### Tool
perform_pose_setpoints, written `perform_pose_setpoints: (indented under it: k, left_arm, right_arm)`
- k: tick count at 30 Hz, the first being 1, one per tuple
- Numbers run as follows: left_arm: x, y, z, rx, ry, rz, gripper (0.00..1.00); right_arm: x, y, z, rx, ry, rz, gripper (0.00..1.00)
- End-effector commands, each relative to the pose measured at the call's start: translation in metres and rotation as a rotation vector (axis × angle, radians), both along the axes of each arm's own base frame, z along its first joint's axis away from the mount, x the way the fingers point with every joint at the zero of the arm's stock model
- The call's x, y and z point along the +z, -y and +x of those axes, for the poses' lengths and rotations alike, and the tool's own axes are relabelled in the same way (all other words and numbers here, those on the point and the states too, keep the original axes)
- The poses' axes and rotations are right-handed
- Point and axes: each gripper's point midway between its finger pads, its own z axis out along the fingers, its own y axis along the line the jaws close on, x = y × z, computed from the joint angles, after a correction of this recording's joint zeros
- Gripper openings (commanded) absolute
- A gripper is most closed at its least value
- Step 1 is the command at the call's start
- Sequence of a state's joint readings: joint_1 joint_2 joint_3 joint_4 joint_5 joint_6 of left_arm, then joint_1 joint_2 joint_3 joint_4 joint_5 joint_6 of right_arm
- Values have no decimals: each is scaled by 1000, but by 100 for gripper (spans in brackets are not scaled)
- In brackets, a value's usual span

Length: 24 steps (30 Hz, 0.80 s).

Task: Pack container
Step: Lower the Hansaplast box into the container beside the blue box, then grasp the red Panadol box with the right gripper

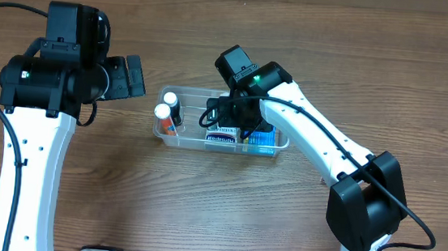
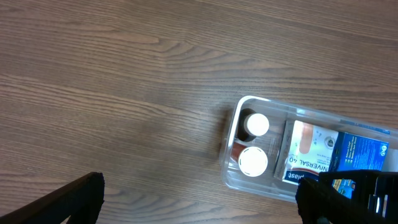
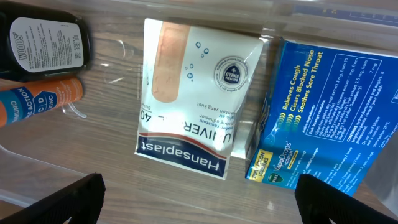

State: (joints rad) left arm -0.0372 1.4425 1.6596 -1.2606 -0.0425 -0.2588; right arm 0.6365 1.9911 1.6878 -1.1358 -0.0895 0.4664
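The clear plastic container [image 1: 162, 134] sits mid-table. It holds two white-capped bottles [image 1: 167, 107], a white Hansaplast plaster box [image 1: 221, 137] and a blue cough-drop box [image 1: 265, 139]. My right gripper [image 1: 237, 118] hovers over the container's middle, open and empty. In the right wrist view its fingers [image 3: 199, 202] straddle the Hansaplast box [image 3: 193, 93] and the blue box [image 3: 329, 112], with a dark bottle [image 3: 43, 40] and an orange bottle [image 3: 37, 102] at the left. My left gripper [image 1: 135, 77] is open and empty, left of the container [image 2: 231, 177].
The wooden tabletop [image 1: 200, 213] surrounds the container on all sides. The right arm [image 1: 320, 146] reaches from the front right over the container's right end. A black cable runs along the left arm [image 1: 11, 147].
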Motion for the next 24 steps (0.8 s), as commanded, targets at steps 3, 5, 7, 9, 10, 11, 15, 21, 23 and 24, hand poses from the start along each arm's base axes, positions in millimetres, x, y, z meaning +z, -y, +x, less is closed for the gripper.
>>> perform_pose_setpoints:
  k: [3, 5, 7, 9, 10, 11, 15, 21, 23, 24]
  left_arm:
    - [2, -4, 1, 17, 7, 8, 100]
    - [2, -4, 1, 17, 7, 8, 100]
    - [2, -4, 1, 16, 6, 8, 100]
    - [2, -4, 1, 16, 4, 8, 100]
    - [2, -4, 1, 16, 5, 8, 100]
    - [2, -4, 1, 16, 5, 8, 100]
    - [2, -4, 1, 16, 4, 8, 100]
    - [2, -4, 1, 16, 3, 8, 100]
    - [2, -4, 1, 16, 3, 8, 100]
    - [2, -4, 1, 17, 3, 7, 100]
  right_arm:
    - [-1, -3, 3, 6, 7, 0, 100]
    - [2, 2, 7, -3, 33, -25, 100]
    - [17, 15, 15, -28, 92, -59, 100]
    - [47, 33, 26, -79, 177, -85, 100]
    - [63, 42, 31, -106, 219, -92, 100]
    - [83, 56, 37, -151, 271, -100, 100]
    - [138, 112, 48, -295, 402, -100, 100]
    - [148, 223, 33, -574, 304, -158, 100]
    - [134, 250, 20, -618, 218, -187, 100]
    - [129, 258, 15, -637, 189, -198, 100]
